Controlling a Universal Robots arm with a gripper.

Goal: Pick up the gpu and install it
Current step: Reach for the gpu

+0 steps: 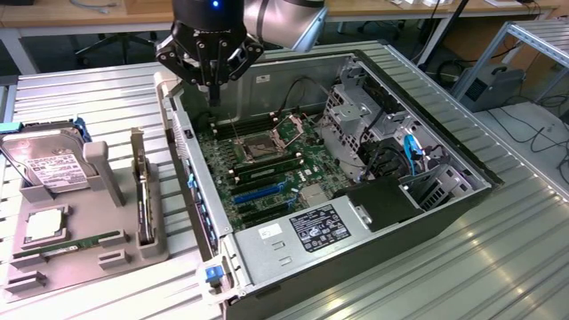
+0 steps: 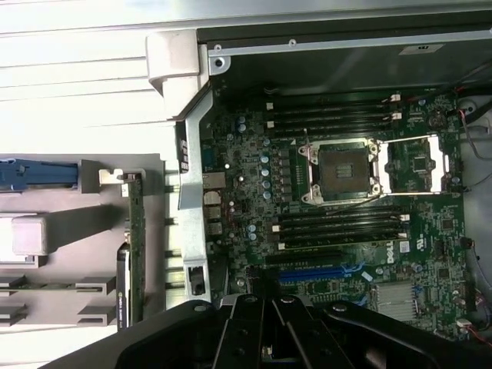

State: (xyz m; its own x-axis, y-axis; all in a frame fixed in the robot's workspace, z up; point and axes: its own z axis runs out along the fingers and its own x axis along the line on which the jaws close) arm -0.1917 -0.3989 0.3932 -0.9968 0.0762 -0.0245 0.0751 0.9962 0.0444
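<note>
The gpu (image 1: 140, 190) stands on edge in a slot of the grey holder (image 1: 106, 200), to the exterior view's left of the open computer case (image 1: 356, 220). In the wrist view the gpu (image 2: 136, 242) appears as a thin green edge with a dark part at one end. My gripper (image 1: 213, 93) hangs above the far left corner of the case, over the motherboard (image 1: 266, 167), well away from the gpu. Its fingers (image 2: 254, 327) are pressed together and hold nothing. The blue expansion slot (image 2: 311, 273) lies just ahead of the fingertips.
On the holder are a silver hard drive (image 1: 52, 167), a CPU chip (image 1: 44, 227) and a long RAM stick (image 1: 66, 245). The CPU socket (image 1: 262, 147) stands open. Drive cages and cables (image 1: 391, 153) fill the case's right side. The case wall (image 1: 191, 180) separates holder and motherboard.
</note>
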